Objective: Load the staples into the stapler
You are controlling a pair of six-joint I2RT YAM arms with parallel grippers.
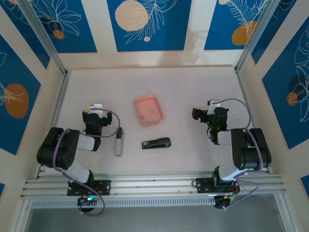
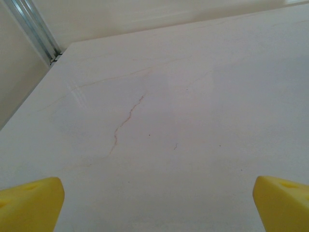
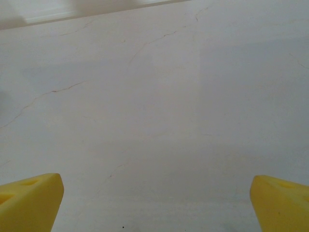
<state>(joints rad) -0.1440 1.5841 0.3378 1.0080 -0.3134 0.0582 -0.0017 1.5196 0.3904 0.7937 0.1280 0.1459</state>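
Note:
A black stapler (image 1: 156, 143) lies flat on the table's near middle, between the two arms. Behind it sits a shallow pink tray (image 1: 145, 102) with a few tiny greyish specks inside, probably the staples (image 1: 152, 112), too small to make out. My left gripper (image 1: 98, 113) hovers to the left of the tray and is open. My right gripper (image 1: 201, 114) hovers to the tray's right, also open. In each wrist view the yellow fingertips (image 2: 30, 203) (image 3: 29, 200) stand far apart at the bottom corners, with bare table between them.
A light grey elongated object (image 1: 119, 141), possibly a second stapler, lies next to the left arm. White walls with aluminium posts (image 1: 62, 87) enclose the pale table (image 1: 193, 87). An aluminium rail (image 1: 154, 183) runs along the near edge.

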